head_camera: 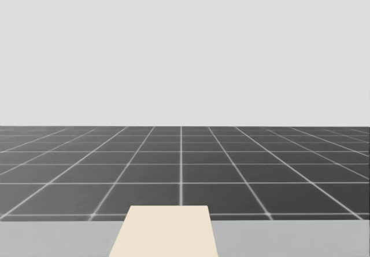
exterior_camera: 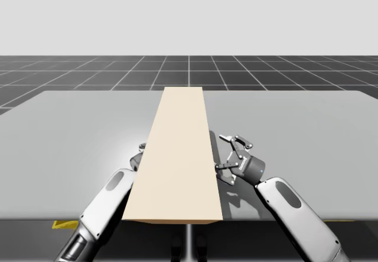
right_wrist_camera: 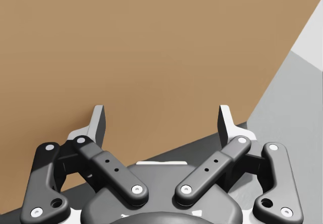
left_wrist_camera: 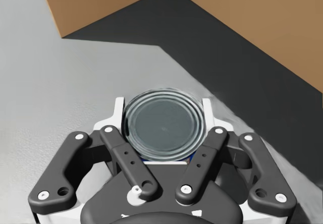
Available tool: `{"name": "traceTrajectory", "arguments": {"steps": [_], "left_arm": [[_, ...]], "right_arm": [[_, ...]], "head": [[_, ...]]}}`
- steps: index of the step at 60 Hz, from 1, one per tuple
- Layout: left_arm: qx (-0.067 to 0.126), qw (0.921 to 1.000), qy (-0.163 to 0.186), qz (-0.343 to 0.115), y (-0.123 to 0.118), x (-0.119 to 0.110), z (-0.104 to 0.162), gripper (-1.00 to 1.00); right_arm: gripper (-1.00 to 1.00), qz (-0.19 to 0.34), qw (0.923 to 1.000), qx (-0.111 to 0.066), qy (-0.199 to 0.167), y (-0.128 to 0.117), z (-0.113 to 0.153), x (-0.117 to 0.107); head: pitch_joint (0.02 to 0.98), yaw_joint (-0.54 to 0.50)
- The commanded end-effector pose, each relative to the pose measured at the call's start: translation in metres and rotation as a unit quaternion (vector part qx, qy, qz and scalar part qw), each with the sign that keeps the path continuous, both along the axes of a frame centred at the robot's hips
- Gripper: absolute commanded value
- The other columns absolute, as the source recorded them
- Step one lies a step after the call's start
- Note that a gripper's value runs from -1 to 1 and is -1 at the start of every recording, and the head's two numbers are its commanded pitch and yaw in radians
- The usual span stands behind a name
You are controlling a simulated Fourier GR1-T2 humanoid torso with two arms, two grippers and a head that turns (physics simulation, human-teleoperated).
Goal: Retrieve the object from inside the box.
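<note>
— High view, from where?
— Fixed high behind the near edge of the flat grey table (exterior_camera: 71, 132), tilted down along the long pale-beige cardboard box (exterior_camera: 177, 156), out to the dark gridded floor (exterior_camera: 266, 73).
— Head view?
— Nearly level, facing past the far edge. Shared with the high view: box's far end, floor.
— Wrists?
— Very close. Left, along the left gripper (left_wrist_camera: 162, 110), onto the lid of a round metal can (left_wrist_camera: 164, 133) and the tabletop beside the brown box wall. Right, along the right gripper (right_wrist_camera: 162, 120), square at that wall.
</note>
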State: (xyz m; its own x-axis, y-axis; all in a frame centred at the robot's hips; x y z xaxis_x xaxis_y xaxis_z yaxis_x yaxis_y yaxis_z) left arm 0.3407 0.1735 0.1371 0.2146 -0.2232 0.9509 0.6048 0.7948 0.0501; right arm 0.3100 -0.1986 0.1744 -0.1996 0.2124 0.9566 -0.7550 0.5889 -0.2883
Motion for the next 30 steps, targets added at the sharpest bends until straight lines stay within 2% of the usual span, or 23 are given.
{"name": "traceTrajectory", "arguments": {"steps": [1,5,13,22,30], "left_arm": [[0.007,0.9998,-0.016,0.010,0.049,-0.016,0.023,1.00],[0.022,0.9989,-0.028,0.031,0.066,-0.029,0.031,1.00],[0.023,0.9968,-0.039,0.066,0.093,-0.046,0.048,1.00],[0.028,0.9940,-0.072,0.077,0.098,-0.039,0.078,1.00],[0.028,0.9892,-0.114,0.088,0.104,-0.022,0.125,1.00]], "right_arm": [[-1.00,0.005,0.9999,0.010,-0.007,0.003,0.005,0.001],[-1.00,0.005,0.9999,0.010,-0.008,0.002,0.006,0.001],[-1.00,0.005,0.9999,0.012,-0.010,0.000,0.007,0.001],[-1.00,0.005,0.9998,0.015,-0.010,0.000,0.007,0.001],[-1.00,0.004,0.9997,0.018,-0.014,-0.002,0.008,0.002]], "head": [[0.112,-0.01],[0.111,-0.01],[0.108,-0.02],[0.104,-0.02],[0.101,-0.02]]}}
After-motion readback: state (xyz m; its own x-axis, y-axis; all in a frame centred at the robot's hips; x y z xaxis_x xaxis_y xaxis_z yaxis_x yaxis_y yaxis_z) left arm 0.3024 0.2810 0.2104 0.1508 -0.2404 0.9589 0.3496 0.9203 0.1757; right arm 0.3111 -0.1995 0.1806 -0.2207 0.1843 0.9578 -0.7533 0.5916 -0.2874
